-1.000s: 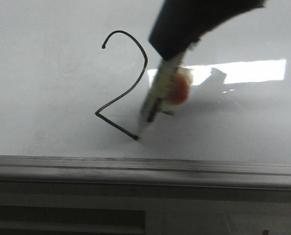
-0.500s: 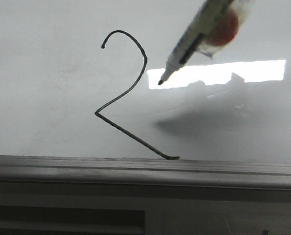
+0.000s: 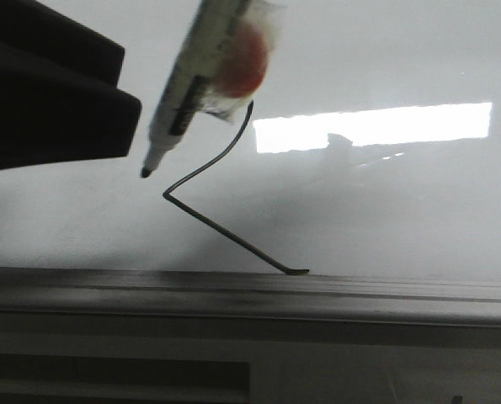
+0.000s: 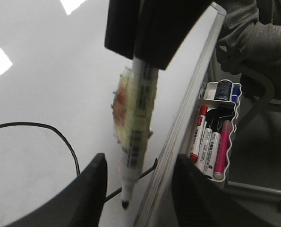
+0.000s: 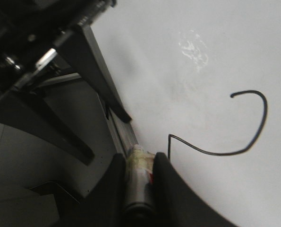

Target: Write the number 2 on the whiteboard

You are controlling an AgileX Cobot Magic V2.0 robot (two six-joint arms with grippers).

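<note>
While the right arm reaches in over the whiteboard [image 3: 402, 210] from above, its right gripper [image 5: 138, 159] is clamped on the rear end of a white marker [image 3: 189, 80], one finger pressed on each side of the barrel. In the front view the marker slants down to the left, and its black tip hangs clear of the board, just left of the corner of the number 2 [image 3: 225, 231]. A scrap of clear tape with an orange-red patch [image 3: 242, 59] clings to the barrel.

On the left of the front view the left arm shows as a dark block. The left gripper [image 4: 139, 161] has its fingers spread well apart and grips nothing. From its wrist camera the marker tip sits in the gap between the fingers, and I cannot tell whether it touches either one.

The number 2 is a thin black line on the lower part of the board. Its hook is partly hidden behind the marker in the front view, and its slanted base stroke runs down to the grey frame [image 3: 334, 290]. Beside the frame hangs a white holder [image 4: 223, 97] with several pens lying in it.
</note>
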